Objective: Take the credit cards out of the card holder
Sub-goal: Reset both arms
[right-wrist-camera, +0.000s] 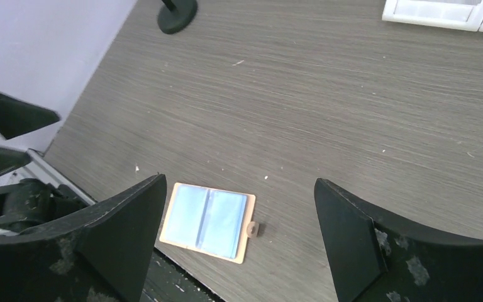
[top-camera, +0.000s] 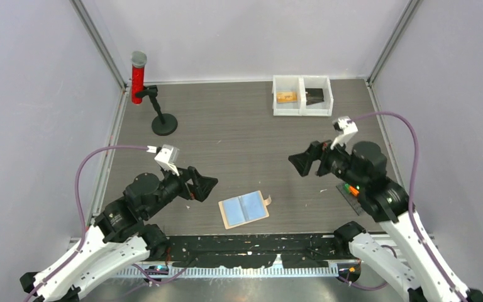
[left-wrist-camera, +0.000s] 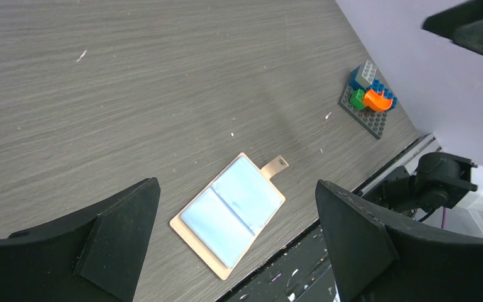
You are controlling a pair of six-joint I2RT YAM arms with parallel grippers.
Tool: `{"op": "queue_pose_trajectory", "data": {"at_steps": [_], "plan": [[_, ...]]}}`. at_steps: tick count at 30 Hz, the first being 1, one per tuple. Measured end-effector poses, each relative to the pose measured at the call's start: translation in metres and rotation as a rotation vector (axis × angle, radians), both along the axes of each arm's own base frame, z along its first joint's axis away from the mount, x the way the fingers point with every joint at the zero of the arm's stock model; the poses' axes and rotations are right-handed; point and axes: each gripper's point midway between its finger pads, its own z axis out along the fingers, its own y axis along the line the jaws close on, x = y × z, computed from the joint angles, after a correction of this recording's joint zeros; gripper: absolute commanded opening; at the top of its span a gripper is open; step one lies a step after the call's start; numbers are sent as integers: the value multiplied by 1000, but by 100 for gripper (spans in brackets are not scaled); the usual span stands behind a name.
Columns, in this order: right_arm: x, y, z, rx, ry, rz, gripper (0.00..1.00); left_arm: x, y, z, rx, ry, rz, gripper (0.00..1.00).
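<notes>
The card holder [top-camera: 244, 209] lies open and flat near the table's front edge, tan with glossy blue inner pockets and its snap tab pointing right. It also shows in the left wrist view [left-wrist-camera: 229, 214] and the right wrist view [right-wrist-camera: 206, 220]. No card edge shows in its pockets. A dark flat item [top-camera: 315, 95], possibly the credit cards, lies in the right compartment of a white bin. My left gripper [top-camera: 204, 186] is open and empty, left of the holder [left-wrist-camera: 236, 185]. My right gripper [top-camera: 304, 163] is open and empty, up and to the right of it [right-wrist-camera: 239, 182].
The white bin [top-camera: 302, 106] stands at the back, with an orange-tan block [top-camera: 286, 97] in its left compartment. A black stand [top-camera: 163, 123] and a red cylinder [top-camera: 138, 77] are at the back left. A grey baseplate with toy bricks [left-wrist-camera: 370, 100] lies under my right arm.
</notes>
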Motion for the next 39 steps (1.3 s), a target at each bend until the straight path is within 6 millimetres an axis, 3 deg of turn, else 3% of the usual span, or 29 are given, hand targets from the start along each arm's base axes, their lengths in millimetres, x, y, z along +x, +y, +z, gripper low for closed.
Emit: {"op": "queue_pose_trajectory", "data": {"at_steps": [4,7,10,13,17,20,30,34,39], "plan": [[-26,-9,-2,71,-56,3,95,1,-4,-14,2,22,-4,87],[-33,-7,-11,105,-55,19,99,2,-6,-37,28,70,2,76],[-36,0,-46,120,31,37,86,2,-13,-79,75,158,-3,56],[-39,8,-85,120,152,53,79,-3,-18,-122,113,246,-23,40],[-48,19,-133,103,301,71,75,-14,-22,-178,147,370,-42,31],[-56,29,-156,72,373,96,73,-20,-26,-202,141,432,-56,22],[-82,93,-194,-8,468,235,70,-26,-54,-213,86,504,-149,7],[-86,107,-218,-63,512,237,69,-27,-56,-213,83,507,-159,4],[-77,110,-238,-113,532,192,68,-27,-56,-211,80,498,-161,2]]}}
